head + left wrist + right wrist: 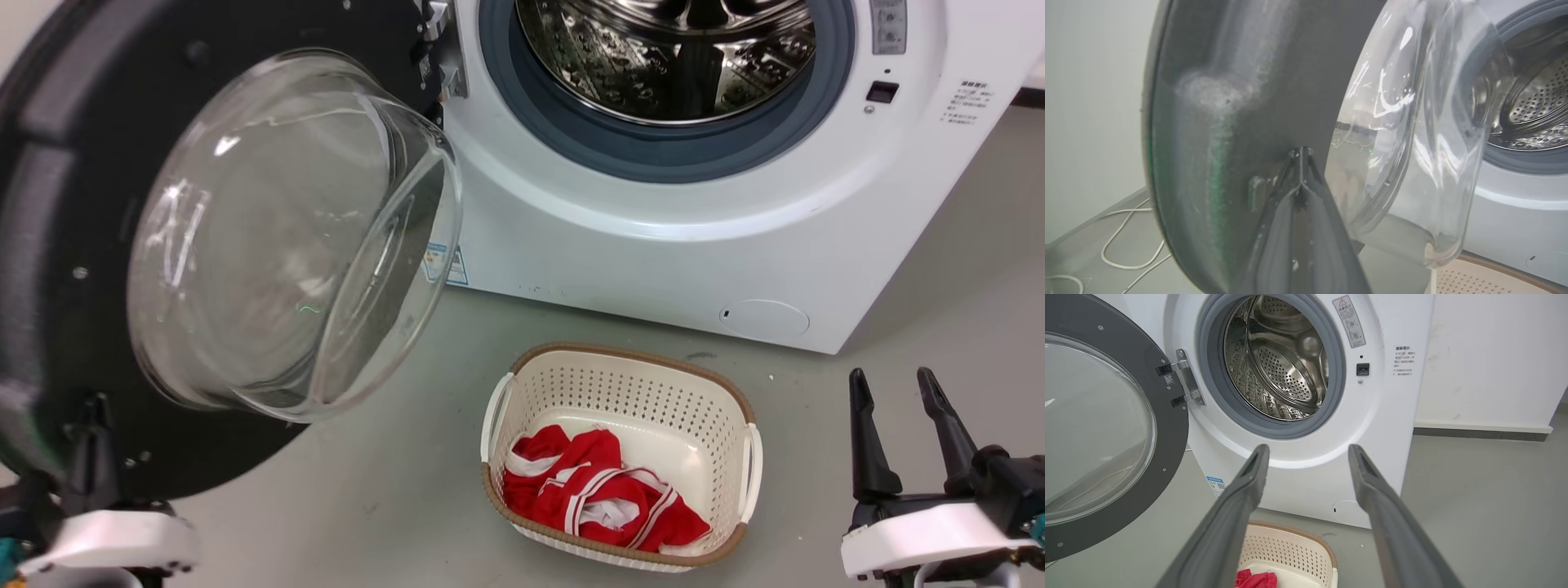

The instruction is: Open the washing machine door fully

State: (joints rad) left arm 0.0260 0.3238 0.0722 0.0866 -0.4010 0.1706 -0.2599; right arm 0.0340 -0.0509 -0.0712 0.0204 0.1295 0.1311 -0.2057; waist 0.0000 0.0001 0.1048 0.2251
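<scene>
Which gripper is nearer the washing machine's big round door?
Left. The left gripper has its shut fingertips at the washing machine door, low on its dark inner face. The right gripper hovers open beyond the laundry basket.

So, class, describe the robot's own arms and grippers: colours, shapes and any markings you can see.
The right gripper and left gripper each have two long, slim fingers tapering to rounded tips: black from the head, dark grey with a recessed slot near the tip close up. Behind sits a black housing, then a glossy white curved shell with a teal patch at its outer edge.
</scene>
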